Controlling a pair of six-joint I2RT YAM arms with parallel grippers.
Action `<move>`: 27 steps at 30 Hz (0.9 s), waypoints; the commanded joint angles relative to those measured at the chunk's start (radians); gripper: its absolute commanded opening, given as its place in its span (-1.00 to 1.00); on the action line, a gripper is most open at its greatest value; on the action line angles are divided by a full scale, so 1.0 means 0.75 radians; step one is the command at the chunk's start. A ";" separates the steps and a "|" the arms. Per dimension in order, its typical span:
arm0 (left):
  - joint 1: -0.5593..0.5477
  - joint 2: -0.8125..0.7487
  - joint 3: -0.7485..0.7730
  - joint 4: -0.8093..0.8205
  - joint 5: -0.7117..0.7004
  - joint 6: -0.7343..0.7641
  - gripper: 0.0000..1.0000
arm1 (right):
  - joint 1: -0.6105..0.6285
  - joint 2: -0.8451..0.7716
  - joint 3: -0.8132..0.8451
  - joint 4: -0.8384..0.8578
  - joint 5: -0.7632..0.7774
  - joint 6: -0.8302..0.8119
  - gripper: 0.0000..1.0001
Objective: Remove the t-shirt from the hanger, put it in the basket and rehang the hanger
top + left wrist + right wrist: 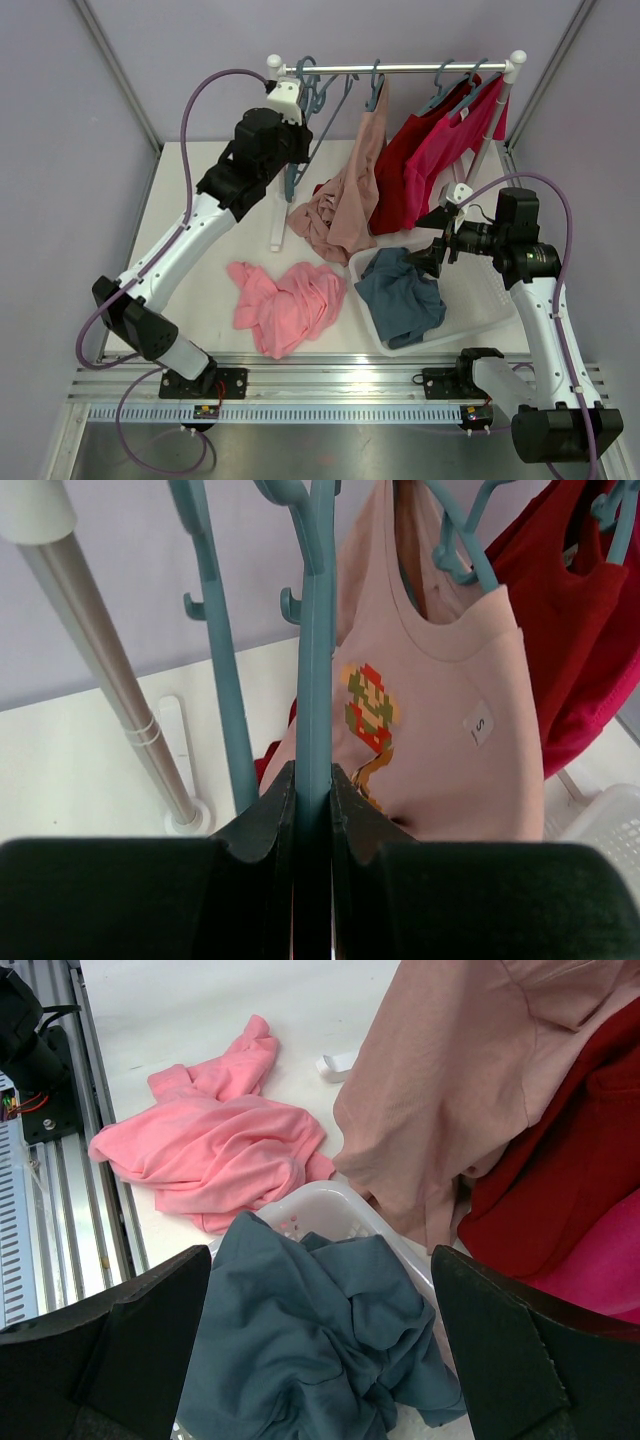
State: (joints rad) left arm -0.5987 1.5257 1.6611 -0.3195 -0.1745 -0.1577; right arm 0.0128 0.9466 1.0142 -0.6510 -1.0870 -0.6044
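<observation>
Beige t-shirt (440, 720): hangs by its collar from a teal hanger (462, 552) on the rail (400, 68), lower part bunched on the tabletop (200, 280).
Left gripper (313, 790): clamped tight on a second hanger (318, 660), with the t-shirt just to its right.
Right gripper (320, 1255): spread wide and holding nothing, over a blue garment (310, 1340) in the basket (325, 1195); the t-shirt's hem is just beyond.

1. Rail (400, 68): polished, shiny metal.
2. Hanger (316, 680): smooth teal plastic, slight sheen.
3. T-shirt (450, 730): soft matt beige cloth.
4. Basket (480, 292): white perforated plastic.
5. Table (200, 290): smooth matt white.
</observation>
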 commanded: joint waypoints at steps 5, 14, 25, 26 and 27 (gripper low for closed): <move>-0.010 0.138 0.206 0.068 -0.080 0.016 -1.00 | -0.005 -0.019 -0.006 0.031 -0.056 -0.006 0.99; -0.010 0.242 0.307 0.007 -0.105 0.018 -1.00 | -0.007 -0.019 -0.010 0.031 -0.062 -0.006 0.99; -0.010 0.118 0.184 0.031 -0.011 -0.029 -0.29 | -0.007 -0.019 -0.010 0.023 -0.074 -0.020 0.99; -0.010 0.101 0.178 0.033 -0.005 -0.043 -0.18 | -0.005 -0.021 -0.010 0.021 -0.076 -0.022 0.99; -0.010 0.085 0.174 0.029 0.014 -0.047 -0.07 | -0.007 -0.019 -0.013 0.019 -0.080 -0.024 0.99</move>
State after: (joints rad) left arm -0.6041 1.6863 1.7893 -0.3664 -0.2043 -0.1684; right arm 0.0128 0.9463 1.0054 -0.6514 -1.1137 -0.6071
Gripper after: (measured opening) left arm 0.404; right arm 0.993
